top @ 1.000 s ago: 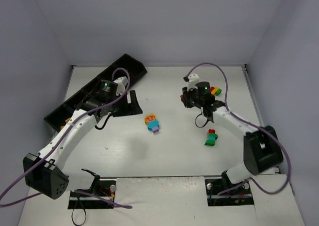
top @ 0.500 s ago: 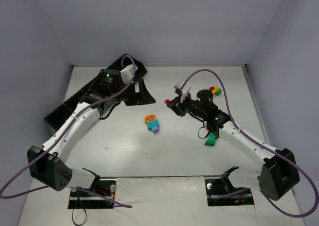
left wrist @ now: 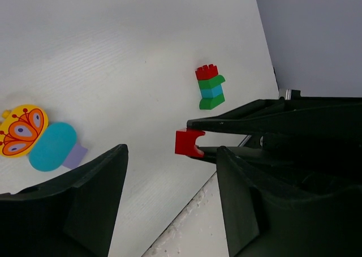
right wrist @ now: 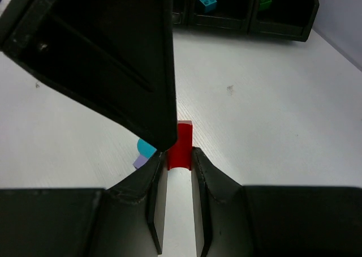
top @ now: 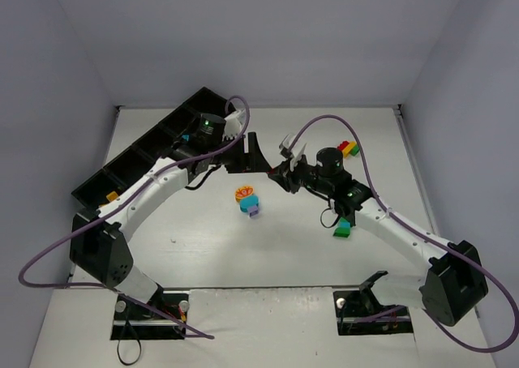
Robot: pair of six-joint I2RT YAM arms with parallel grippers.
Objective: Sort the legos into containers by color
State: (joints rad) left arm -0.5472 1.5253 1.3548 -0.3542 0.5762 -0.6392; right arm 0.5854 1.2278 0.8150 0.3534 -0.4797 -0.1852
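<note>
Right end effector [right wrist: 180,155]: clenched on one red brick [right wrist: 181,139], pinched at its lower end only and held above the middle of the surface [top: 284,254]. Left end effector [left wrist: 171,155]: released, jaws spread and empty, just beside that brick, apparently to take it over. Risks: a left finger closing off-centre could lever the brick out of the shallow pinch. A release before the second grip is firm would drop it near the butterfly cluster [top: 247,200]. The two end effectors could also collide. Count: one held brick. Three loose groups: the butterfly cluster at centre, one four-brick stack [left wrist: 210,87] near right, one red, yellow and green cluster [top: 350,149] far right. One tray [top: 134,161], far left, showing one orange brick [top: 108,196], one teal brick [right wrist: 207,1] and one green brick [right wrist: 264,1].
</note>
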